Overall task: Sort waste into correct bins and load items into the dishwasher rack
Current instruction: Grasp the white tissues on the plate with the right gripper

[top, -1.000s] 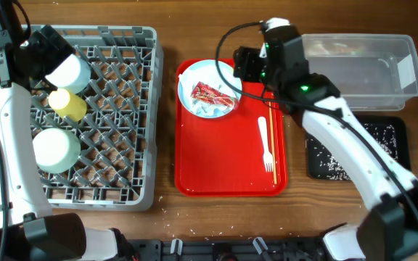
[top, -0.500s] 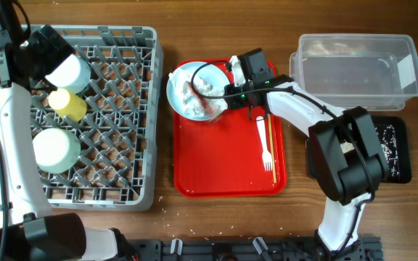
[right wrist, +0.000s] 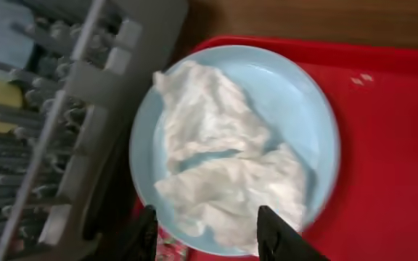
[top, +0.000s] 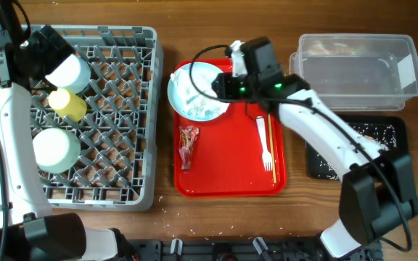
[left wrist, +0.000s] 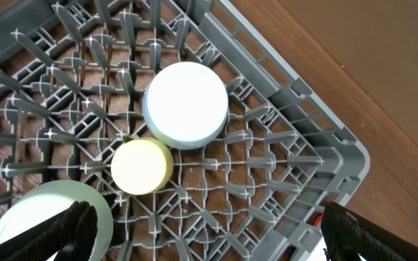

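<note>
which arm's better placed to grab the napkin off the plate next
Right. Its claw hangs open just above the napkin on the plate, so it probably only needs to drop and close. The left claw sits over the rack, farther from the plate.

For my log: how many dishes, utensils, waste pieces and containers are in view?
Dishes: 4 (plate, cup, bowl, saucer)
Utensils: 2 (fork, chopstick)
Waste, scraps aside: 2 (wrapper, napkin)
Containers: 4 (rack, red tray, tub, black tray)
Total: 12
</note>
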Controlling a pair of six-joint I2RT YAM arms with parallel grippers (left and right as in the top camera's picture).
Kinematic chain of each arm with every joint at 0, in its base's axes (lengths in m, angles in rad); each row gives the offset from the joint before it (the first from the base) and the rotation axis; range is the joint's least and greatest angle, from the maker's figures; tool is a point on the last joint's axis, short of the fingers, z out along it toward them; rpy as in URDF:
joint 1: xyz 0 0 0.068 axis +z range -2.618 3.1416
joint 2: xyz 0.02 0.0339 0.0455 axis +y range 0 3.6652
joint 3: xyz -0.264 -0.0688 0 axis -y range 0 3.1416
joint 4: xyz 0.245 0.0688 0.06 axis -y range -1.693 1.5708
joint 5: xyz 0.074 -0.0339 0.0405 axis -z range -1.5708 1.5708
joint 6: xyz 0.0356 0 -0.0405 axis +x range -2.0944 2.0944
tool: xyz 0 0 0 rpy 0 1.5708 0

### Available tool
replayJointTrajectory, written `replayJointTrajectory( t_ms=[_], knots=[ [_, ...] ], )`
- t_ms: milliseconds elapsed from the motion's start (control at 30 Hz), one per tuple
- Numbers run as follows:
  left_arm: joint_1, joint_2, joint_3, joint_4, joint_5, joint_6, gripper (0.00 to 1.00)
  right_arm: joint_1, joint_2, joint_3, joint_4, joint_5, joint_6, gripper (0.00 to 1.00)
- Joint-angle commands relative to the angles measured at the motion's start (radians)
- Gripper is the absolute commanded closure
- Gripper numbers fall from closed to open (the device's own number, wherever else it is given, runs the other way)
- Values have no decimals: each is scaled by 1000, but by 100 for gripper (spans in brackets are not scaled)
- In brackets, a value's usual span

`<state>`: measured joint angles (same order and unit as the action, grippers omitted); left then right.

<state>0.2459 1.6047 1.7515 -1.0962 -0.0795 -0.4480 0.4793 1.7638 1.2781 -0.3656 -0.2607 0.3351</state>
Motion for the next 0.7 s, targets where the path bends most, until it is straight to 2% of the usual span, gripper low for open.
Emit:
replayJointTrajectory(
  t_ms=[0, 100, 267, 300, 367, 667],
  knots=[
    [-2, 0, -5, 3, 4, -9, 0, 72, 109, 5, 69, 122, 95, 58],
    [-2, 0, -5, 3, 4, -9, 0, 87, 210, 5, 91, 211, 142, 60],
    [-2, 0, -5, 3, 4, -9, 0, 83, 241, 5, 63, 303, 138, 60],
    [-2, 0, -5, 3, 4, -9, 0, 82, 241, 5, 53, 331, 138, 66],
    [-2, 0, -5, 3, 4, -9, 0, 82, 241, 5, 40, 364, 138, 73],
    [-2, 0, -5, 3, 4, -9, 0, 3, 241, 5, -55, 384, 144, 73]
  ],
)
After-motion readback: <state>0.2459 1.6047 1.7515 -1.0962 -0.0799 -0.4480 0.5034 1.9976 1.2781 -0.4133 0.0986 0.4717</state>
